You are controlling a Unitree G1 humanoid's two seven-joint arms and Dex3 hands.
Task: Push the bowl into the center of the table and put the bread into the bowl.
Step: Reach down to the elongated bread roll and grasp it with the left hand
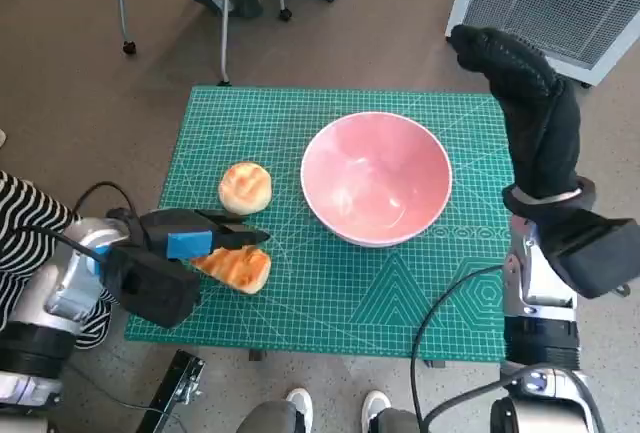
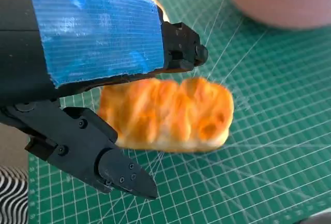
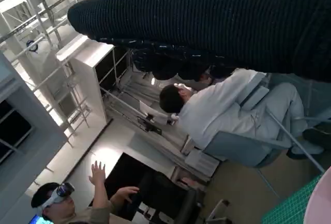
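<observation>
While your blue-taped black left hand (image 1: pixel 190 243) hovers with fingers apart over the golden oblong bread (image 1: pixel 236 268), holding nothing, your gloved right hand (image 1: pixel 530 103) lifts empty, fingers extended, beside the pink ceramic bowl (image 1: pixel 376 178) mid-mat

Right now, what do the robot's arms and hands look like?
The left hand is black hard plastic with blue tape across its back. The right hand wears a black knitted glove. Both forearms are pale grey with dark wrist parts, and black cables loop beside each.
</observation>
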